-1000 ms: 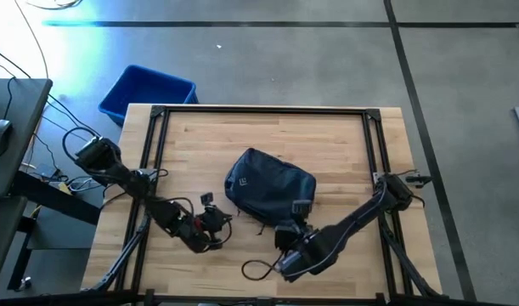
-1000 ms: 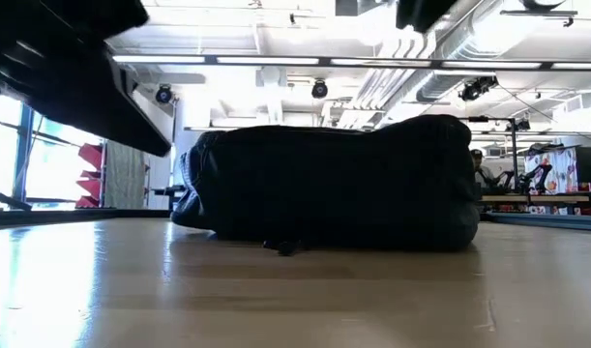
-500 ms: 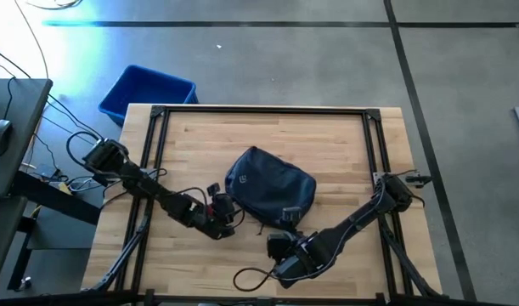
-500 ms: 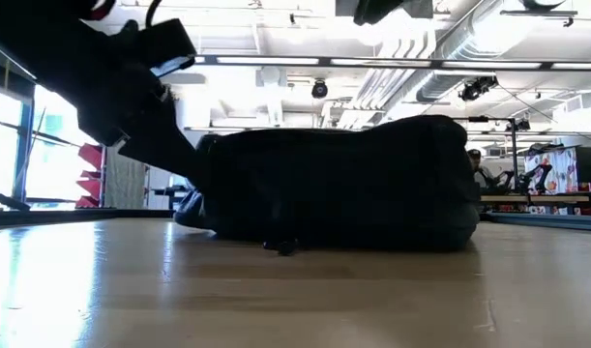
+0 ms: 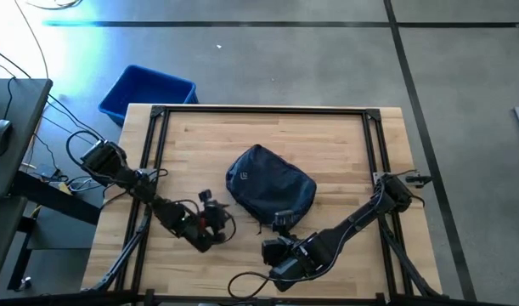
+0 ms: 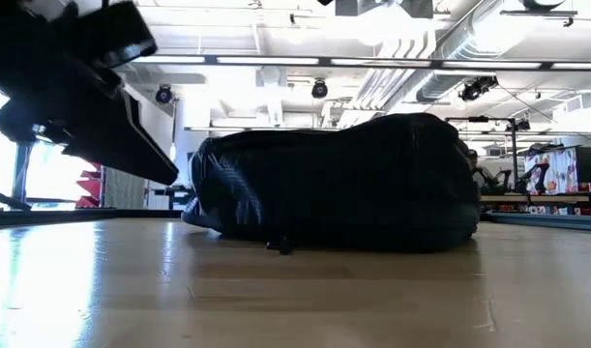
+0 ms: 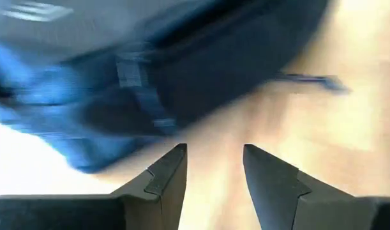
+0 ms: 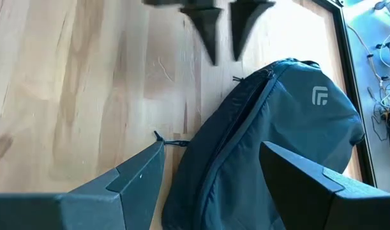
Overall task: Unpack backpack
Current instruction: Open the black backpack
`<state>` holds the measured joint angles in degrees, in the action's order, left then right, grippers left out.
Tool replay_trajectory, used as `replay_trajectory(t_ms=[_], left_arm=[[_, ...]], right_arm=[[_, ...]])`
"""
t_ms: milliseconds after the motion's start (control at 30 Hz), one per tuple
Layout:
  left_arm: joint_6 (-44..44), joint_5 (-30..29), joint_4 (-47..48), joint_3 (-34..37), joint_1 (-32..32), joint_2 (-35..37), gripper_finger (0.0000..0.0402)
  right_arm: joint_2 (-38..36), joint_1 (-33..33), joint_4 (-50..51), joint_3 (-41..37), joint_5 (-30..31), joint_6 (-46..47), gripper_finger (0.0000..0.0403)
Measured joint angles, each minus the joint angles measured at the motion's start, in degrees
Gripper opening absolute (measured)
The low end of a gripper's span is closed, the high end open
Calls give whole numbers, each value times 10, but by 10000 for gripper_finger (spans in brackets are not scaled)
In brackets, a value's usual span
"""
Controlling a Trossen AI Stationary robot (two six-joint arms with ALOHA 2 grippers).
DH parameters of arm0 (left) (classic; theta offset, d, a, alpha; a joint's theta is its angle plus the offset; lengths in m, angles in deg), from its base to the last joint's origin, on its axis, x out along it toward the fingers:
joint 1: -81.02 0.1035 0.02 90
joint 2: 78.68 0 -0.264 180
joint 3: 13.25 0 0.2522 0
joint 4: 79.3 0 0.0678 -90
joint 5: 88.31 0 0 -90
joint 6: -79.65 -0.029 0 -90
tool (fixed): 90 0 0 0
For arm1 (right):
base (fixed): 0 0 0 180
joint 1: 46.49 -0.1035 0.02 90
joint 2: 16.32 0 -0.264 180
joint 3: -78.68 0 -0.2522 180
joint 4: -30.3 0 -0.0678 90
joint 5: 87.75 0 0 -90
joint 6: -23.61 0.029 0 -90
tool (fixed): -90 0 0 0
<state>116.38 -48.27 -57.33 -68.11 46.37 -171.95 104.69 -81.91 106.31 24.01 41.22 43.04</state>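
Item: backpack [image 5: 270,188], dark navy, soft and rounded, white logo uppermost, lying near the middle of the wooden table [image 5: 327,144], zipper apparently shut and nothing yet taken out. Left gripper [image 5: 215,218] sits low over the table just beside the bag's left flank; its fingers [image 7: 166,174] stand parted with bare wood between them and hold nothing, the bag's side seam and a strap just ahead. Right gripper [image 5: 282,227] sits at the bag's near edge, fingers [image 8: 138,176] part open well above it, closed on nothing; a zipper pull cord [image 8: 166,140] lies on the wood beside the bag. Blue bin [image 5: 147,91] stands on the floor beyond the table's far left corner. Step in hand, by judgement: approach, before opening. Next move calls for one claw to pin the floppy fabric while the other takes the pull; which pull opens the main pocket is hard to tell from here.
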Motion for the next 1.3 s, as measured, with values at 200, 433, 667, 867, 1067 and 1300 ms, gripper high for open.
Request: replay_trajectory(t_ms=[200,433,667,867,1067,1300], left_arm=[[-63,55,-63,6,63,0,137],[-98,61,-80,18,101,0,124],[-158,76,-99,18,84,0,11],[-161,58,-96,12,42,10,3],[-169,44,-91,-7,-19,34,1],[-174,36,-90,-23,-56,46,0]], right_arm=[[0,0,-5,0,4,1,243],[6,0,-29,0,3,0,243],[57,27,-56,0,13,29,243],[95,56,-56,0,30,45,243],[105,62,-81,0,117,27,243],[109,83,-144,0,42,-30,232]])
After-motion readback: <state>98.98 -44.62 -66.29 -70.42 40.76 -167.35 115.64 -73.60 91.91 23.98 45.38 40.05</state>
